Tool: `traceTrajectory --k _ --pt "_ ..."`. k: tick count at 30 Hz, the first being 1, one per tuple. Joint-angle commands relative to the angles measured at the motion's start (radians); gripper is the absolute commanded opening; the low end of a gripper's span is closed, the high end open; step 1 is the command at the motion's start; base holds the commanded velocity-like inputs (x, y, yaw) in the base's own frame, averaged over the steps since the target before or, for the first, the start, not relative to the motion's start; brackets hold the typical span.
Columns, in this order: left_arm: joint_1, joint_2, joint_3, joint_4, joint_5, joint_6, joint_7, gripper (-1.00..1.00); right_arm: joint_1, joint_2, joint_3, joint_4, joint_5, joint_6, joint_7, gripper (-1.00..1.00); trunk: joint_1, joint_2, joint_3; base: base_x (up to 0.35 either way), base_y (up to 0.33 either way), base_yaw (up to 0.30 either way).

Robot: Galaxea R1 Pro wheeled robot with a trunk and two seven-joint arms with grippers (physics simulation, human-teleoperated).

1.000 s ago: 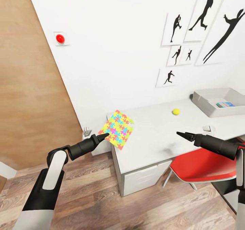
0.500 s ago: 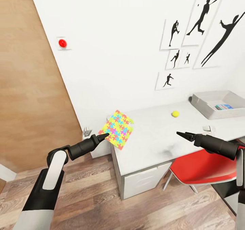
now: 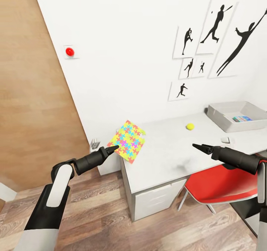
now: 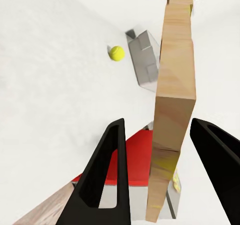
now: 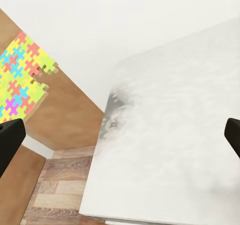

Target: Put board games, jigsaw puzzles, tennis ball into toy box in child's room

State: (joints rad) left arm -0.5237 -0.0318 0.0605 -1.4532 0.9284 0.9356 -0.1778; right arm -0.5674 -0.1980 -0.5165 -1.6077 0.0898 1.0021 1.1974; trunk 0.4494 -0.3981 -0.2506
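My left gripper (image 3: 113, 147) is shut on a multicoloured jigsaw puzzle (image 3: 128, 136) and holds it tilted in the air just off the table's (image 3: 163, 158) left end. Between the left gripper's (image 4: 160, 124) fingers the sheet (image 4: 174, 100) shows edge-on, wood-coloured. The tennis ball (image 3: 190, 126) (image 4: 117, 53) lies on the table towards the wall. The light-grey toy box (image 3: 222, 120) (image 4: 144, 60) stands at the far right, with a blue board game (image 3: 243, 119) inside. My right gripper (image 3: 198, 147) (image 5: 120, 140) hovers open over the tabletop (image 5: 175, 135), empty. The puzzle (image 5: 22, 77) also appears beyond it.
A red chair (image 3: 218, 184) is pushed under the table by my right arm. White drawers (image 3: 157, 199) sit under the near end. A small white object (image 3: 226, 140) lies on the table. A wooden door (image 3: 29, 95) and wood floor lie to the left.
The whole picture has shifted a little, so the camera moved. Both arms keep their pose and the puzzle stays in the left gripper.
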Motion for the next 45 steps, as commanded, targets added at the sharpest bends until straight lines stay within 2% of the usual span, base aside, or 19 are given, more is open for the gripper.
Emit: traceTrajectory --k 1,20,45 --pt "-0.001 -0.001 0.003 0.000 -0.007 0.006 -0.009 -1.00 -0.001 0.000 -0.001 0.000 0.009 0.007 0.010 1.00 0.001 -0.002 -0.001 0.000 0.000 -0.042" --pt "-0.001 -0.001 0.004 0.002 -0.008 0.006 -0.009 -1.00 0.004 0.023 -0.003 0.002 0.010 -0.021 0.010 1.00 0.001 -0.002 0.008 0.000 0.000 -0.030" --pt "-0.001 0.000 0.004 0.002 -0.008 0.006 -0.009 -1.00 0.004 0.034 -0.001 0.004 0.010 -0.025 0.008 1.00 0.001 -0.002 0.044 0.000 0.000 -0.093"
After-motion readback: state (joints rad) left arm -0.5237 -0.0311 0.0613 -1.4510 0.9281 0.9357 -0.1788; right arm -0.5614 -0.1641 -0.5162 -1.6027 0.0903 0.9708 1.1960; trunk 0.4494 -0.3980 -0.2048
